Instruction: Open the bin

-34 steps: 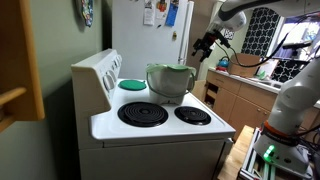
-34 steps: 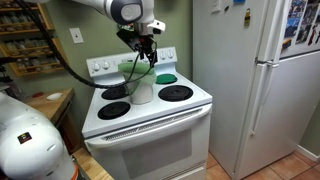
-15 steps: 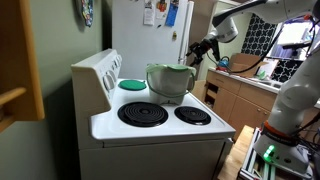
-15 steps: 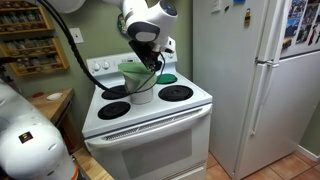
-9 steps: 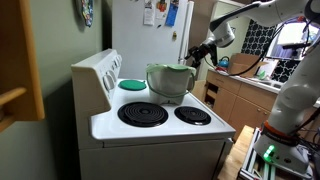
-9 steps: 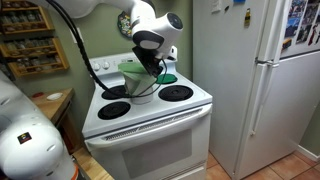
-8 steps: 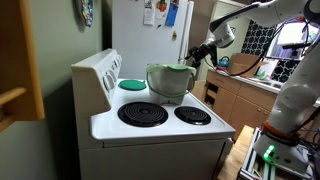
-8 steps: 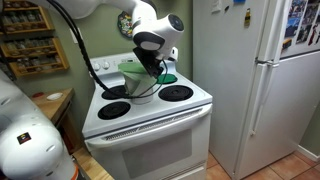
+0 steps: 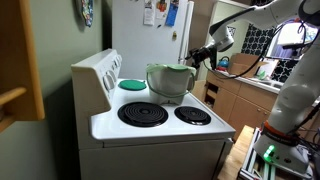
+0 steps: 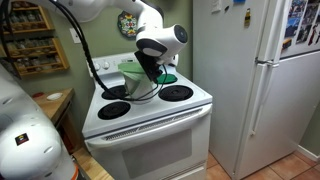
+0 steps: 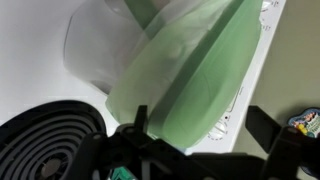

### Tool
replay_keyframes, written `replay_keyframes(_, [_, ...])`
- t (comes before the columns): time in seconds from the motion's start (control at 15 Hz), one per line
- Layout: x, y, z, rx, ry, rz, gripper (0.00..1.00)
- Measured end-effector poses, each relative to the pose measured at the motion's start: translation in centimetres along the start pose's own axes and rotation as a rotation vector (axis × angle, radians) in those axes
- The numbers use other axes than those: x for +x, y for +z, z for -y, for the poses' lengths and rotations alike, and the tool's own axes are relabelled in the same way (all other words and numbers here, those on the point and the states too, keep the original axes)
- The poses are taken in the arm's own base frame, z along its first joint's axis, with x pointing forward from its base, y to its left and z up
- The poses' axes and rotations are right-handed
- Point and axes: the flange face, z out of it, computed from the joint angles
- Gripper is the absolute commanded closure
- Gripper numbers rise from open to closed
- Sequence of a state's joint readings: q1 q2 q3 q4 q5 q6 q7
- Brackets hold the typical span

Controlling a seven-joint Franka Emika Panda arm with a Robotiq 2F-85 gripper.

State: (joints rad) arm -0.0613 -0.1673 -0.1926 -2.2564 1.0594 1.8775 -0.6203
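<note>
The bin (image 9: pixel 170 82) is a small pale grey-silver tub with a green rim and green domed lid, standing on the white stove in both exterior views (image 10: pixel 133 82). The lid looks down on the rim. In the wrist view the green lid (image 11: pixel 190 70) fills the middle, with the pale tub wall at the upper left. My gripper (image 9: pixel 197 57) hovers beside the bin's top edge and partly covers the bin in an exterior view (image 10: pixel 150 68). In the wrist view its two black fingers (image 11: pixel 200 128) are spread wide, just short of the lid, holding nothing.
Black coil burners (image 9: pixel 143 114) lie at the stove's front. A flat green disc (image 9: pixel 132 85) sits on a rear burner beside the bin. The stove's control panel (image 9: pixel 98 75) rises behind. A white fridge (image 10: pixel 250 80) stands next to the stove, and a counter (image 9: pixel 240 85) is nearby.
My gripper has come down and in towards the bin's lid over the last two seconds. The bin has not moved and its lid looks unchanged.
</note>
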Motion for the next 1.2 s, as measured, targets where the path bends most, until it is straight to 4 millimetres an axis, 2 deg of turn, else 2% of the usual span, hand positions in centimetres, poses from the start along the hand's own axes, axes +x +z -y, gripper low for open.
replay_keyframes(0.47, [0.28, 0.85, -1.09, 0.058, 0.012, -0.012, 0.0])
replay_keyframes(1.2, [0.28, 0.16, -0.18, 0.064, -0.039, -0.027, 0.0])
